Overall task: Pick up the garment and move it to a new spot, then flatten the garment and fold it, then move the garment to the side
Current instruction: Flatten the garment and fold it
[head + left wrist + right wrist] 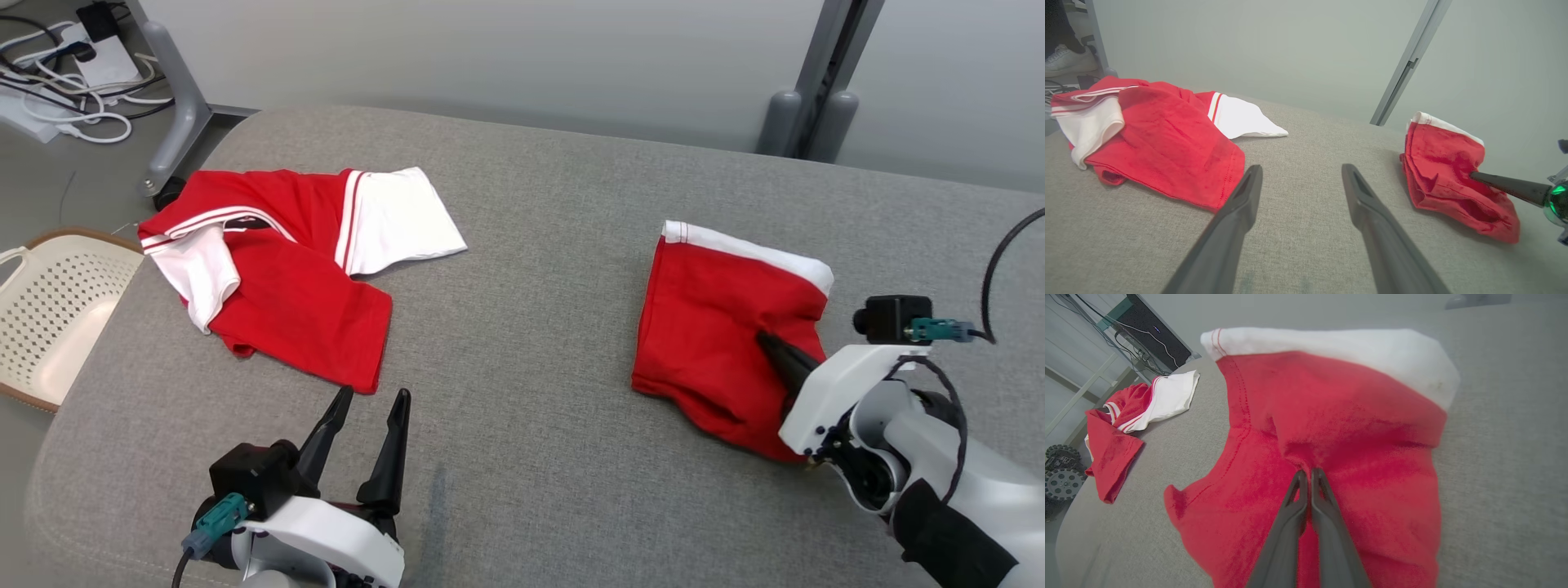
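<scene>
- The right gripper (1307, 473) has its two fingers squeezed together on a fold of the red garment (702, 310), right at its tips.
- The left gripper (374, 395) has its fingers wide apart and holds nothing.
- Another red and white shirt (286, 278) lies just ahead of the left gripper.

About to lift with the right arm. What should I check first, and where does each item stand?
1. Right fingers shut on a pinch of the right red garment: ok.
2. All layers caught in the pinch: cannot tell.
3. Left fingers open, holding nothing: ok.
4. Left red-and-white garment lies apart from the gripped one: ok.
5. Bare grey table between the two garments for a set-down: ok.
6. Gripped garment lying flat: not ok, it bunches at the pinch.
</scene>
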Controlling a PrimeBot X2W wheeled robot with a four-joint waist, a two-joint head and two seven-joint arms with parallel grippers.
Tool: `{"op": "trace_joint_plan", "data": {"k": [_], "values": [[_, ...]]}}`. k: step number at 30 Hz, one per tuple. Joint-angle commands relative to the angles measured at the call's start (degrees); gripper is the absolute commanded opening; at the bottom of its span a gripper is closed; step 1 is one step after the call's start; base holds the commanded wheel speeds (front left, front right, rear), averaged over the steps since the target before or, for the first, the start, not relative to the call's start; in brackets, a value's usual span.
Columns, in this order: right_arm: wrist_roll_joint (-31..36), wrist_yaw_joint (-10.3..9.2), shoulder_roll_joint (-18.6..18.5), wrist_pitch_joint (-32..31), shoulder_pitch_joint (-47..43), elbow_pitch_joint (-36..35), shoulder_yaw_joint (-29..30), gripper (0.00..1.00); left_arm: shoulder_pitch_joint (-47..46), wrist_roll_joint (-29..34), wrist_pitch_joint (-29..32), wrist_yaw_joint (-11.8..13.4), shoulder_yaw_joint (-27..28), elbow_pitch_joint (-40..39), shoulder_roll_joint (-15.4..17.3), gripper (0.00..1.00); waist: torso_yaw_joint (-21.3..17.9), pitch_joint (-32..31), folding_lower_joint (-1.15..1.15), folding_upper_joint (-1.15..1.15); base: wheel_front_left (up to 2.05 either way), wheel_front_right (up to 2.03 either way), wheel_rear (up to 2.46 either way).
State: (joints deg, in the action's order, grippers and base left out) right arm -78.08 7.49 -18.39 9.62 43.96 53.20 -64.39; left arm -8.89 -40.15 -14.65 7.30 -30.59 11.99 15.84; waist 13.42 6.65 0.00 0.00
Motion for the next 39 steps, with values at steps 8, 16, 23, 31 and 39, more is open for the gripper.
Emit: {"op": "trace_joint_plan", "data": {"k": [8, 16, 23, 31, 39], "values": [[-1.01, 0.02, -1.1, 2.92, 1.13, 3.84, 2.34, 1.0, -0.26, -0.37, -0.09, 0.34, 0.01, 0.24, 0.57, 1.0, -1.99, -0.84, 0.0, 0.0, 0.0, 0.0, 0.0], [-0.08, 0.02, -2.19, 4.88, 1.09, 3.45, 3.99, 1.0, 0.14, -0.66, -0.1, 0.47, 0.23, -0.1, 0.96, 1.0, -3.9, -1.55, 0.0, 0.0, 0.0, 0.0, 0.0], [1.78, 0.02, -3.93, 5.52, 1.08, 1.2, 6.01, 1.0, 0.72, -0.76, -0.17, 0.95, 0.63, -0.65, 1.47, 1.0, -5.81, -2.1, 0.0, 0.0, 0.0, 0.0, 0.0], [7.72, 0.02, -6.55, 5.55, -1.3, -4.01, 14.35, 1.0, 1.37, -0.88, -0.25, 1.5, 1.39, -1.66, 2.31, 1.0, -8.41, -2.86, 0.0, 0.0, 0.0, 0.0, 0.0], [15.2, 0.02, -8.08, 5.51, -10.8, -10.22, 27.0, 1.0, 2.93, -1.1, -0.5, 2.04, 3.6, -3.21, 2.94, 1.0, -9.63, -4.13, 0.0, 0.0, 0.0, 0.0, 0.0]]}}
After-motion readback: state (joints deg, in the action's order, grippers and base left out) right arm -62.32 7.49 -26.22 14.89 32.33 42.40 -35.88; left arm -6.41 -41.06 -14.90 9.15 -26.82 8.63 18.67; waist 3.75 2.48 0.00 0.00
